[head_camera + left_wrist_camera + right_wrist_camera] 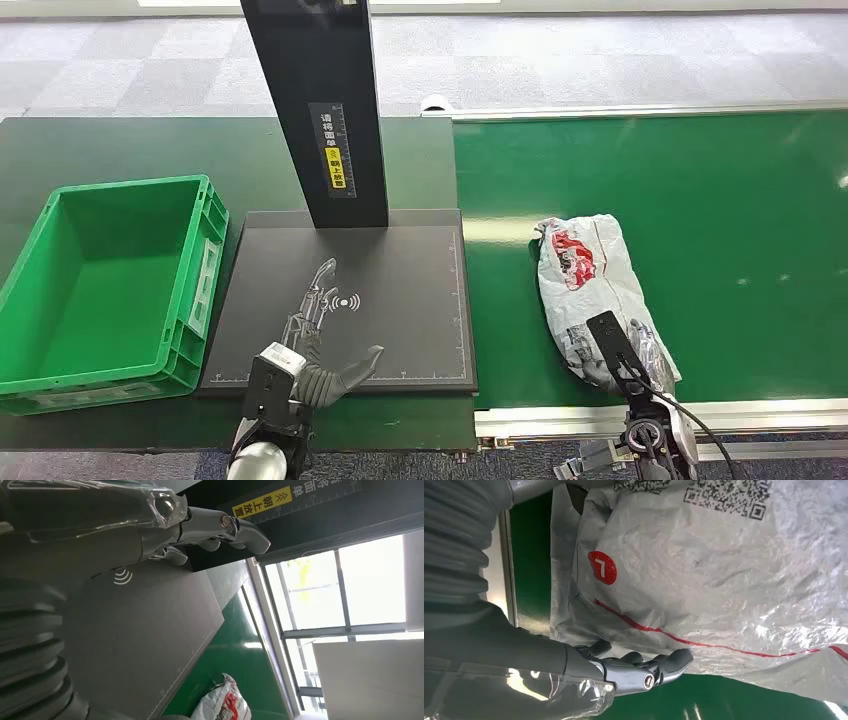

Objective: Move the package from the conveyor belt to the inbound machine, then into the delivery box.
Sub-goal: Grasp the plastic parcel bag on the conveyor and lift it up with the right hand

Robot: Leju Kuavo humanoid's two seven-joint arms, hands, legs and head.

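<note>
The package (590,290), a crumpled white-grey bag with red print, lies on the green conveyor belt (720,220). My right hand (630,360) sits at its near end. In the right wrist view its fingers (644,670) lie nearly straight along the package (704,570) edge, touching it, with the thumb across on the other side. My left hand (310,375) hovers over the front of the inbound machine's black platform (400,300), fingers apart and holding nothing. The left wrist view shows that hand (215,525) above the platform (140,630), with the package (225,705) beyond.
A green delivery box (200,270) stands left of the platform on a dark table. The machine's black column (320,110) with a yellow label rises at the platform's back. A metal rail (700,412) borders the belt's near edge.
</note>
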